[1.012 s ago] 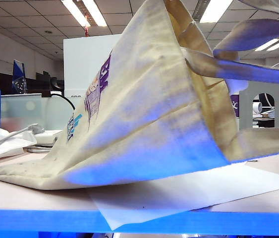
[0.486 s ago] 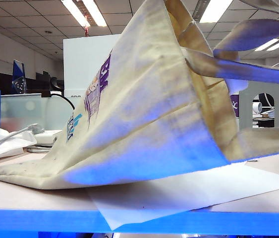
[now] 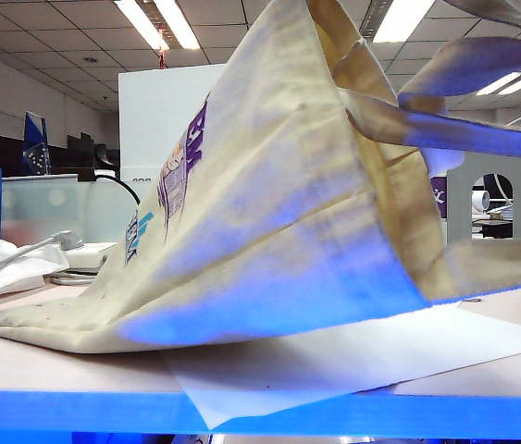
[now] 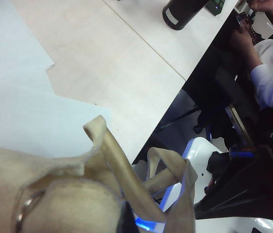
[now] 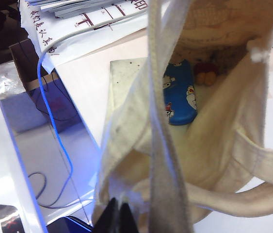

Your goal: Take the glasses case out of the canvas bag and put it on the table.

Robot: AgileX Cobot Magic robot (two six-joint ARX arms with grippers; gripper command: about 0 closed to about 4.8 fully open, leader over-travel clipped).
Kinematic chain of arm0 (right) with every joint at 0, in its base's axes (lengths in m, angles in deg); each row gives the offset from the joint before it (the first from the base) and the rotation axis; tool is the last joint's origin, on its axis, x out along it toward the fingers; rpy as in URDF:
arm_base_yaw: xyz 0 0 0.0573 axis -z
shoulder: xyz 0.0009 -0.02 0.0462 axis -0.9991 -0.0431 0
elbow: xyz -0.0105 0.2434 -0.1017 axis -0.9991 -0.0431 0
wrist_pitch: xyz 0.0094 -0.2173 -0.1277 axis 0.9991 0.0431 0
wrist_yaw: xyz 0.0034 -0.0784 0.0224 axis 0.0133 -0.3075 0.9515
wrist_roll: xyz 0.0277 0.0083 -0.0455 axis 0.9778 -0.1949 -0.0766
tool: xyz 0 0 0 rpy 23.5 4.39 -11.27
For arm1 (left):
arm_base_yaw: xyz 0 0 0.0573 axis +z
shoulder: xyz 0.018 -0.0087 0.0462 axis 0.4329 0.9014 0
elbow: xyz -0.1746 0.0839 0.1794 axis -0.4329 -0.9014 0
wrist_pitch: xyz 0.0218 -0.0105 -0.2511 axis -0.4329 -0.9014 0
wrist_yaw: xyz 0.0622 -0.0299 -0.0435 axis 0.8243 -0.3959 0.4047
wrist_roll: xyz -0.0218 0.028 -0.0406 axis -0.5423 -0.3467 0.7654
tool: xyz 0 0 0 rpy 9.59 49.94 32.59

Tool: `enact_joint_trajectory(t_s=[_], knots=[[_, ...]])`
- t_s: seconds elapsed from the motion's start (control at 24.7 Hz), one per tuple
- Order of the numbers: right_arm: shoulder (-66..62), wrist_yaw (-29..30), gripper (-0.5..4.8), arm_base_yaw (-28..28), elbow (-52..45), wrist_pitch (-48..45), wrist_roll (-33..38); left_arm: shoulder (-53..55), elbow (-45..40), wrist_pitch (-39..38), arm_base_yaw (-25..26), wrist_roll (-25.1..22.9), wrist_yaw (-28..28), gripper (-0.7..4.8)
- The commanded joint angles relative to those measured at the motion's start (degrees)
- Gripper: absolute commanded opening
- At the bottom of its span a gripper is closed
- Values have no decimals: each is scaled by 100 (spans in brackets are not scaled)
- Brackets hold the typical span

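Note:
The canvas bag [image 3: 269, 203] is held up off the table [image 3: 56, 370], its bottom corner resting at the left and its mouth raised at the upper right. No gripper shows in the exterior view. In the right wrist view the bag [image 5: 223, 145] gapes open, and the blue glasses case [image 5: 179, 94] with cartoon prints lies deep inside on its floor. My right gripper [image 5: 119, 218] is shut, black tips together at the bag's near rim, well short of the case. Bunched bag fabric [image 4: 54, 194] covers my left gripper [image 4: 126, 224], which is shut on it.
A small red-orange thing [image 5: 205, 73] lies beside the case in the bag. White paper sheets [image 3: 353, 356] lie under the bag. A dark bottle [image 4: 182, 12] stands far across the table, with a seated person [image 4: 272, 73] beyond the edge. Printed papers [image 5: 88, 19] and a blue cable [image 5: 54, 111] are nearby.

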Motion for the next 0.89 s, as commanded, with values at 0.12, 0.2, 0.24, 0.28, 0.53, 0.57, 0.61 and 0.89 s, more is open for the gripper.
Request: enact_joint_trajectory(t_s=[0.12,0.2,0.24,0.28,0.53,0.57,0.61,0.89], knots=[[122,-7,142,2,138,-85,15,-61,22,90,-7,-28,-68,-5],[162,-20,181,4,227,-76,15,-61,22,94,-2,-28,-66,-5],[188,-94,181,4,254,-63,15,-61,22,92,-2,-31,-66,-5],[197,-212,181,4,278,-63,11,-61,22,94,-2,-31,-66,-5],[245,-501,181,7,256,77,-28,-61,22,72,-7,-46,-149,-5],[203,-501,182,4,236,90,-81,-61,22,70,-9,-44,-214,-5],[155,-520,187,4,208,111,-166,-61,22,70,-9,-44,-297,-5],[-278,-566,137,-2,81,68,-396,-61,22,72,-9,-48,-387,-5]])
